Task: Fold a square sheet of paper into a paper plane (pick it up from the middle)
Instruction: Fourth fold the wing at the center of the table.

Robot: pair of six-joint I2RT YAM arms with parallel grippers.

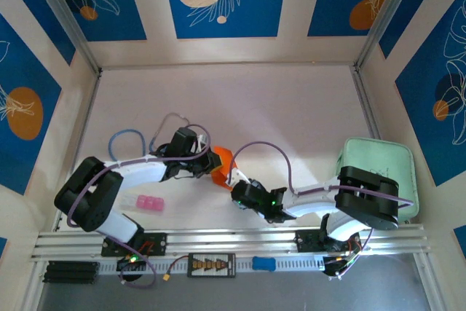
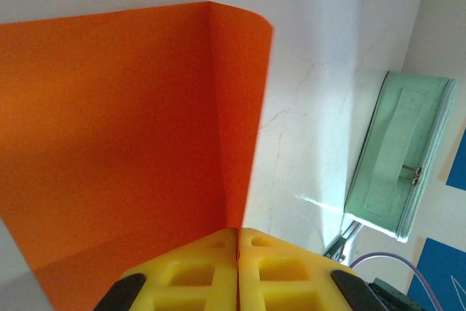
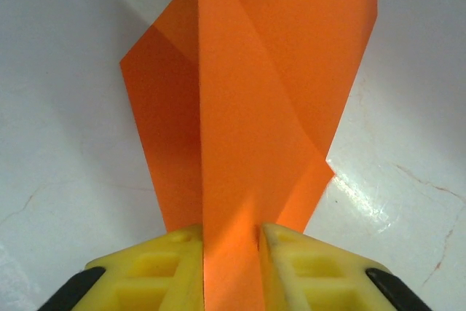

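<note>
Pinching a square sheet of bright orange paper (image 3: pixel 247 107) from two sides, probably to set its centre crease

Yellow-padded right gripper (image 3: pixel 231 234), the one nearer the pale green rounded case (image 1: pixel 378 162), has narrow jaws around a raised fold; I cannot tell whether they clamp it yet. Yellow-padded left gripper (image 2: pixel 237 242), farther from the case, is closed on the sheet's edge, likely anchoring it. The sheet sits between them, well left of the case, not yet a dart.

**White Table, Blue Walls**

A glossy white tabletop (image 1: pixel 277 107), faintly veined with hairline cracks, catches bright glare. Deep blue wall panels (image 1: pixel 255 5) with white leaf outlines and orange and cream discs, bordered in cream, rise on three sides. Silver metal posts (image 1: pixel 65 20) mark the far corners.
</note>
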